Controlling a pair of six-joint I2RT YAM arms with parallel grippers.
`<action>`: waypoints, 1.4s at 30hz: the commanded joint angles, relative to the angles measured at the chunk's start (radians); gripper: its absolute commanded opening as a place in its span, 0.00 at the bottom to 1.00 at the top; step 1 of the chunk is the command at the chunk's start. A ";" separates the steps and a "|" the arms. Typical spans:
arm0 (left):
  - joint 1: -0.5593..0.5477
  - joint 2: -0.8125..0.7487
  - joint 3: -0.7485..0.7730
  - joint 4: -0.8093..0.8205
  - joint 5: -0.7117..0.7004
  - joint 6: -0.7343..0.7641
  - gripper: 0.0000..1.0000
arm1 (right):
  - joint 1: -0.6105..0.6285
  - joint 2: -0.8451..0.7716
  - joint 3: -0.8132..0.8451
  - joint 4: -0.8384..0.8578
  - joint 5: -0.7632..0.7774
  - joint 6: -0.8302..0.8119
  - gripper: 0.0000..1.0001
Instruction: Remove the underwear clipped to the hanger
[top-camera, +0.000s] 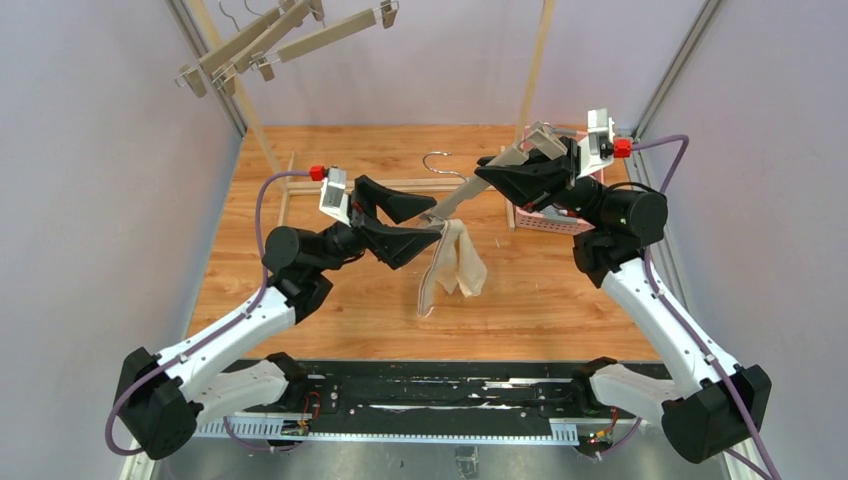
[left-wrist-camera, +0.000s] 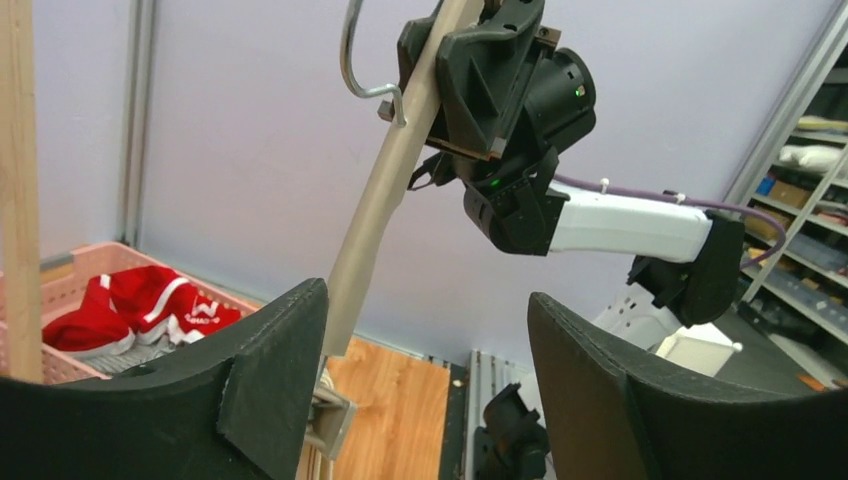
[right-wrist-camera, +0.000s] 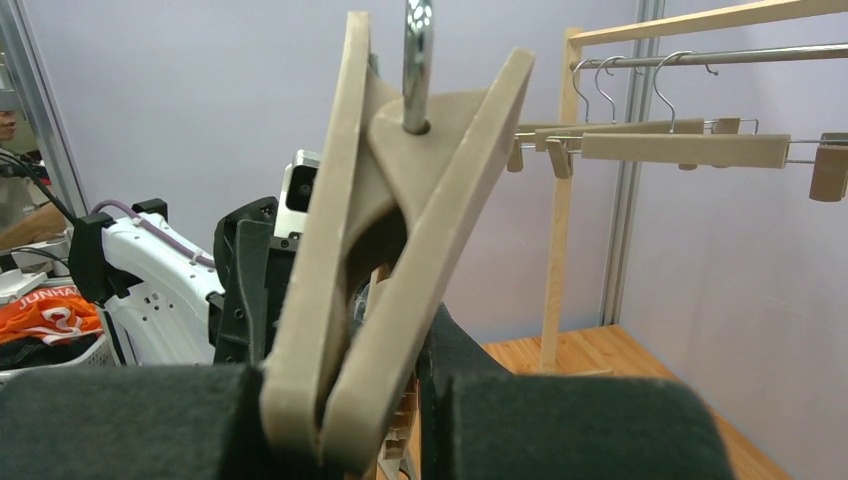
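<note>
Your right gripper (top-camera: 497, 175) clamps the hanger (top-camera: 460, 196); your left gripper (top-camera: 432, 220) stands wide beside its left clip (left-wrist-camera: 332, 420), where the cream underwear (top-camera: 455, 265) dangles above the table's (top-camera: 300, 300) middle. Squeeze off-centre and the clip may stay shut, or the hanger twist loose.

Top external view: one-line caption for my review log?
The right tool grips the tilted hanger; cream underwear dangles from its lower end beside the open left tool.
</note>
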 joint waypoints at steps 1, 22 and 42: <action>-0.008 -0.057 -0.024 -0.147 0.032 0.130 0.78 | -0.004 -0.032 0.008 0.034 0.039 -0.022 0.01; -0.008 -0.067 -0.009 -0.337 -0.138 0.342 0.81 | 0.019 -0.033 0.008 0.026 0.028 -0.010 0.01; -0.008 -0.032 0.017 -0.275 -0.094 0.301 0.00 | 0.030 -0.035 0.007 -0.009 0.035 -0.028 0.01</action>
